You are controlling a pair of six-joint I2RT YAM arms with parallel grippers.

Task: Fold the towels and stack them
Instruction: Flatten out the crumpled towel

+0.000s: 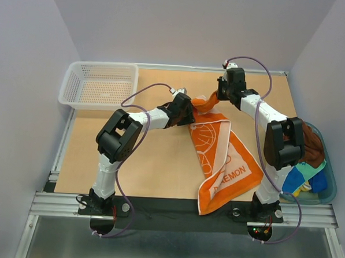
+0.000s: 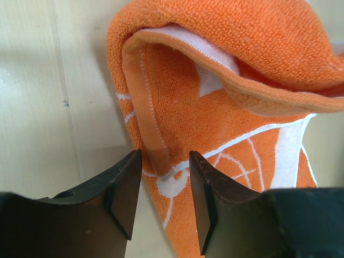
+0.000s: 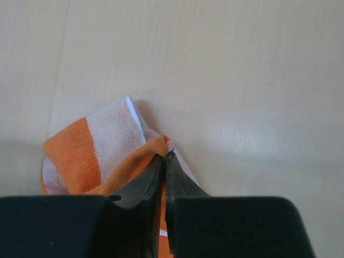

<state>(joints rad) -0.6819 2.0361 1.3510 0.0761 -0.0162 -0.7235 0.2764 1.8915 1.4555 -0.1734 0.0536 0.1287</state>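
Observation:
An orange towel [image 1: 223,155] with white circle pattern and pale border lies spread across the table's middle, its near end hanging over the front edge. My right gripper [image 1: 219,95] is shut on its far corner [image 3: 161,148], lifting that edge. My left gripper [image 1: 189,114] is open just above the towel's left edge [image 2: 161,156], its jaws straddling the hem without touching. More towels, a dark brown one [image 1: 313,145] and a green-yellow-blue one [image 1: 300,176], lie in the tub at the right.
A white mesh basket [image 1: 99,85] stands at the back left. A translucent blue-green tub [image 1: 330,183] sits at the right edge beside the right arm's base. Bare wooden tabletop [image 1: 142,162] lies left of the orange towel.

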